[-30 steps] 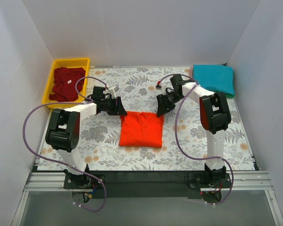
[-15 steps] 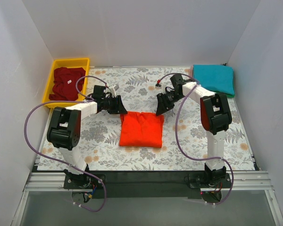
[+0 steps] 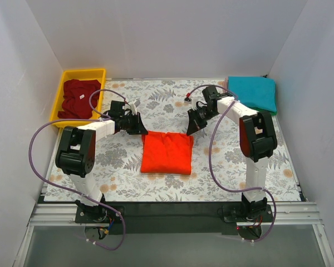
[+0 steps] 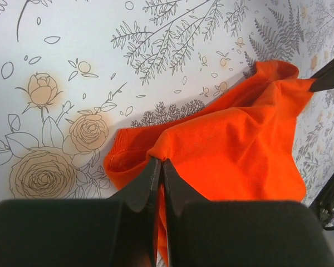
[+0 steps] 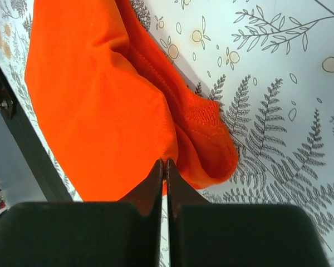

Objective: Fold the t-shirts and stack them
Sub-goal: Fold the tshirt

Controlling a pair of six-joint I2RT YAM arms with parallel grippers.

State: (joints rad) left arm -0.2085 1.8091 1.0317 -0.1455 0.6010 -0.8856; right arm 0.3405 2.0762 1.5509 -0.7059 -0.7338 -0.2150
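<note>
A folded orange-red t-shirt lies mid-table on the floral cloth. My left gripper is at its far-left corner and is shut on a pinch of the orange fabric, with the cloth squeezed between the tips. At the far-right corner, my right gripper is likewise shut on the shirt's top layer, the tips nipping the edge beside the rolled hem. A dark maroon t-shirt lies crumpled in the yellow bin. A folded teal t-shirt rests at the far right.
The yellow bin stands at the far-left corner of the floral table cloth. White walls enclose the table on three sides. Purple cables loop from both arms. A black rail runs along the near edge.
Both grippers have closed onto the far corners of the orange-red t-shirt. The right gripper has shifted slightly to the right.
</note>
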